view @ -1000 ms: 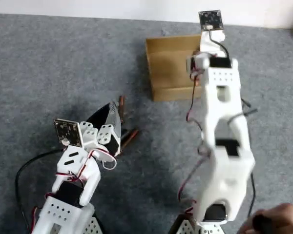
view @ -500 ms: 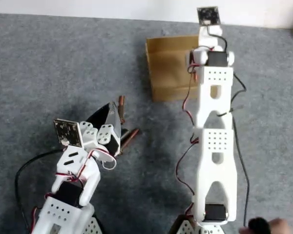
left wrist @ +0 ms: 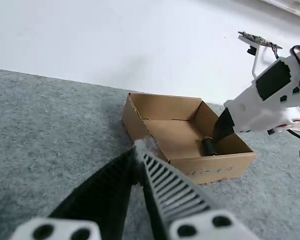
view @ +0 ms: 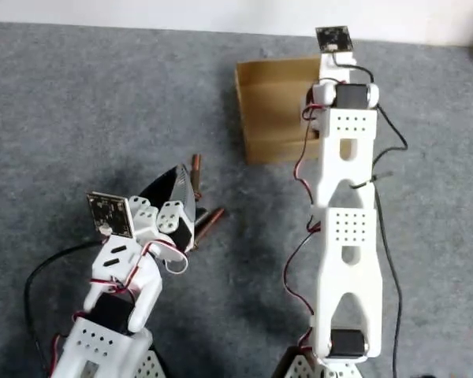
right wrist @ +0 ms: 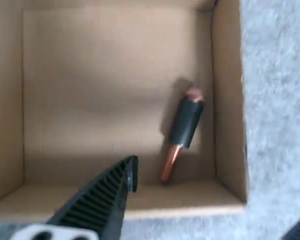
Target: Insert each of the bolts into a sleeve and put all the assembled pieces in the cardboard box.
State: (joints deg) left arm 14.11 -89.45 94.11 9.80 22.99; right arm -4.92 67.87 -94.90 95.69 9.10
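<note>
On the grey, felt-covered counter (view: 71, 102) the left arm (view: 122, 276) is seen at the near left, bent so that the left claw (view: 180, 187) is pointed towards the middle of the surface. In the left wrist view its two black fingers (left wrist: 162, 182) are seen pressed together at their tips, so the claw is clenched; nothing can be made out between them. A copper-coloured bolt (view: 195, 169) is found just beside the claw's tip, lying on the felt. A little nearer the arm's base, just beside the claw's body, two slim pieces (view: 208, 223) are laid side by side; whether they are bolts or sleeves cannot be told.

Further right and farther back, the cardboard box (view: 256, 110) is set open-topped on the counter. One assembled piece (right wrist: 184, 127), a copper bolt pushed through a black sleeve, is seen lying on the box floor near one side wall, its two copper ends left showing.

The right arm (view: 347, 228) is stretched out straight over the box. The right claw (right wrist: 217, 195) is held above the box floor with its fingers spread wide apart, released, and nothing is gripped.
</note>
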